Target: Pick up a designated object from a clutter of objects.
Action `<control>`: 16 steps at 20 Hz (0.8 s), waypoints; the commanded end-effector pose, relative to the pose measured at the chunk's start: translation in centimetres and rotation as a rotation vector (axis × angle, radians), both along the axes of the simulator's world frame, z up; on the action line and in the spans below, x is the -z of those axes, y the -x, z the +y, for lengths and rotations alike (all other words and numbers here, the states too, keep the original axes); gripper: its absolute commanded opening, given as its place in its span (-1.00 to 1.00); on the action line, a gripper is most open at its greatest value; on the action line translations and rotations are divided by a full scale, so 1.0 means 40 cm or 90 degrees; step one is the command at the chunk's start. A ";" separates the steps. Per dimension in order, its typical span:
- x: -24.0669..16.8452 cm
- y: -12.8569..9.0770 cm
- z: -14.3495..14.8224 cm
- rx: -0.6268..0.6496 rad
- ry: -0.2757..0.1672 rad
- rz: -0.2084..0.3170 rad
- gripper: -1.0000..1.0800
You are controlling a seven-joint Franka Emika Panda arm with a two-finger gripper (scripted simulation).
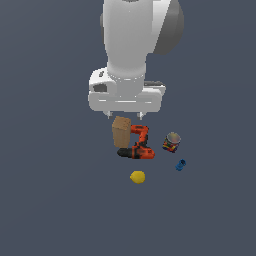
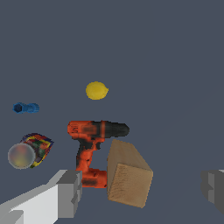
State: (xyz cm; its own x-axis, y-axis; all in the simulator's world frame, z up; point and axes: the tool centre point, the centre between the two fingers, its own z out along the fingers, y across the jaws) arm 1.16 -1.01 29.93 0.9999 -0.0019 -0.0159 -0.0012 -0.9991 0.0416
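Note:
The tiny blue bolt-like piece (image 1: 180,165) lies on the grey floor at the exterior view's right, in front of the can; it also shows in the wrist view (image 2: 26,107). My gripper (image 1: 124,115) hangs open and empty above the tan box (image 1: 121,131), its fingertips (image 2: 69,192) wide apart on either side of the box (image 2: 129,173) in the wrist view. The orange-and-black drill (image 1: 138,146) lies beside the box. The gripper is well away from the blue piece.
A silver-topped multicoloured can (image 1: 171,142) stands to the exterior view's right of the drill, also in the wrist view (image 2: 29,151). A yellow lemon (image 1: 137,177) lies in front of the drill, also in the wrist view (image 2: 96,90). The drill shows in the wrist view (image 2: 92,144).

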 end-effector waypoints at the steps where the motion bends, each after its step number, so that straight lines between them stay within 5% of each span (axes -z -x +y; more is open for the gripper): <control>1: 0.030 -0.023 0.037 -0.030 0.003 0.001 0.92; 16: 0.335 -0.146 0.413 -0.298 -0.004 0.001 0.92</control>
State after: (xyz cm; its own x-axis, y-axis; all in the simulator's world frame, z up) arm 6.79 13.85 17.85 0.9116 0.4106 -0.0182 0.4110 -0.9108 0.0400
